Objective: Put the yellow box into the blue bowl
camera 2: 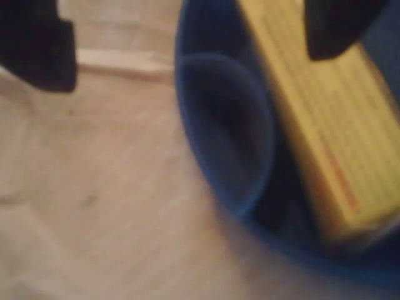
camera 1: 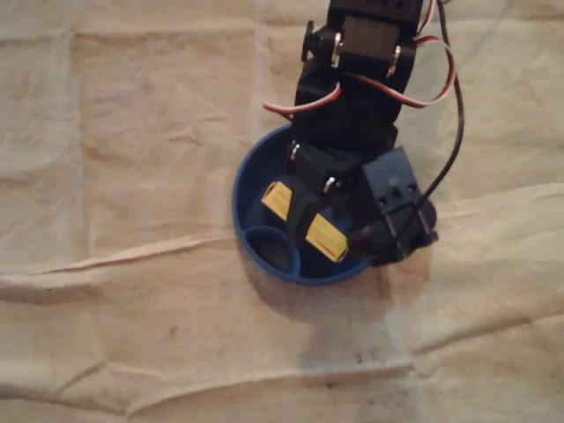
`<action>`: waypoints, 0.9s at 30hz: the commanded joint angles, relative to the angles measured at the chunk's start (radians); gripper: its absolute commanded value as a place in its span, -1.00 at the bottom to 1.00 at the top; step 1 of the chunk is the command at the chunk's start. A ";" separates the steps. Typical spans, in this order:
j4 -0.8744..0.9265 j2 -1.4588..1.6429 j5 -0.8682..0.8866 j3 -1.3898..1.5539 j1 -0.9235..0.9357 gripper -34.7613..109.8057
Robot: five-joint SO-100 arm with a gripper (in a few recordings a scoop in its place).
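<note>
Black pincer fingers sit closest to the wrist camera, spread wide apart and gripping nothing. The right one hangs over the yellow box, and I cannot tell whether it touches. Below them the box lies flat inside the blue bowl, to the right of a smaller round blue piece that is also in the bowl. Farther out, a wrinkled beige cloth covers the worktop around the bowl. Overhead, the black arm reaches in from the far edge.

Creased matt cloth lies under a smooth, plastic-looking blue bowl.
</note>
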 commanded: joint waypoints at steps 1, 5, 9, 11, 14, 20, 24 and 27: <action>0.060 0.184 -0.015 -0.081 -0.034 -0.28; 0.117 0.270 -0.015 -0.080 -0.051 -0.46; 0.155 0.367 -0.020 -0.072 -0.060 -0.52; 0.179 0.419 -0.029 -0.067 -0.087 -0.49; 0.258 0.526 -0.061 -0.066 -0.117 -0.51; 0.471 0.739 -0.163 -0.064 -0.238 -0.52; 0.578 0.838 -0.181 -0.067 -0.322 -0.52; 0.598 0.925 -0.187 -0.064 -0.368 -0.52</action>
